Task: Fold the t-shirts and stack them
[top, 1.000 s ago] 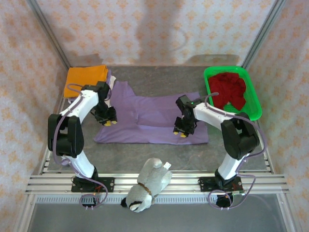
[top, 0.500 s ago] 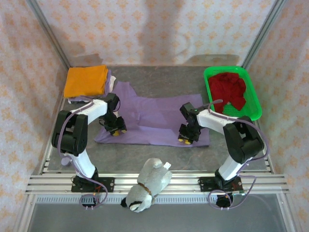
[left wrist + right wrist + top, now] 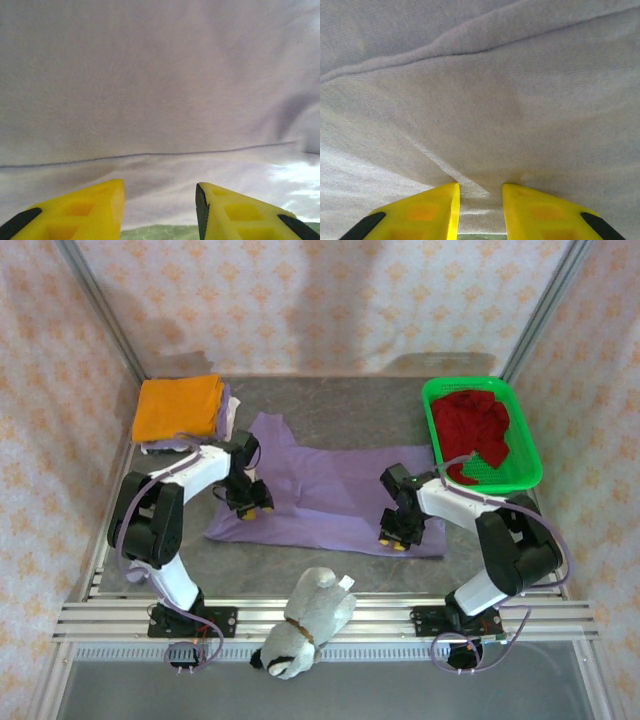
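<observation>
- Shirts, as I see them from above: the purple t-shirt [image 3: 330,490] lies spread flat across the middle of the grey tabletop [image 3: 340,415], with one sleeve reaching toward the upper left.
- The orange t-shirt [image 3: 178,407] sits folded in the upper left corner, on top of a pale cloth [image 3: 229,410] whose edge peeks out on its right side.
- The dark red t-shirt [image 3: 478,423] lies crumpled inside the green basket [image 3: 466,381] at the upper right.
- My left end effector [image 3: 252,507] is down on the left part of the purple t-shirt, near its lower left edge.
- On the left wrist camera its yellow fingers [image 3: 95,205] stand spread. Flat purple cloth and a hem line lie ahead of them, and nothing is clamped in the gap. A strip of tabletop shows at the bottom edge.
- My right end effector [image 3: 396,537] is down at the lower right edge of the purple t-shirt.
- On the right wrist camera its yellow fingers [image 3: 420,212] are partly open over the purple cloth, with nothing clamped between them. Wrinkles run in toward the narrow gap between the tips.
- A grey-and-white plush toy [image 3: 305,625] lies at the bottom centre, on the rails between the arm bases and apart from the purple t-shirt.
</observation>
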Robot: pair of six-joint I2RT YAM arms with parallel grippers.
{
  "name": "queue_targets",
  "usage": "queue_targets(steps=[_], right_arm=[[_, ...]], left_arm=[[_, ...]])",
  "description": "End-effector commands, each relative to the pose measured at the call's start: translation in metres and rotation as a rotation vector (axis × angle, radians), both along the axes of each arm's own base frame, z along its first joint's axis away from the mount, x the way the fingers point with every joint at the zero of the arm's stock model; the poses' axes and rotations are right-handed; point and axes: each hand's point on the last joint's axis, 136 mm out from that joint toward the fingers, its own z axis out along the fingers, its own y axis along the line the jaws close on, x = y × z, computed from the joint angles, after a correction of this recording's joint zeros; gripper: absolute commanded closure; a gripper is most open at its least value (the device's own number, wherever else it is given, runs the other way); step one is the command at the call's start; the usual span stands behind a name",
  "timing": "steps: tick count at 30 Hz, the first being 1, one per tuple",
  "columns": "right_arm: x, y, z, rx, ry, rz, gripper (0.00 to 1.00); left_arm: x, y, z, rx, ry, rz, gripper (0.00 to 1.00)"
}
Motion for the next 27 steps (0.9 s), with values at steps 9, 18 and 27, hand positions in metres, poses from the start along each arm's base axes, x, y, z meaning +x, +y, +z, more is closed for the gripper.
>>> queue_targets(steps=[9,18,27], right_arm=[[-0.017,-0.023,-0.005,-0.089,0.030,-0.013,0.70],[-0.009,-0.019,0.001,-0.082,0.010,-0.002,0.70],[0.006,-0.012,0.010,-0.075,-0.003,0.014,0.70]], left_arm=[[0.051,0.090,0.034,0.208,-0.069,0.054,0.63],[0.083,0.102,0.002,0.206,-0.029,0.071,0.87],[0.084,0.113,-0.031,0.266,0.077,0.024,0.92]])
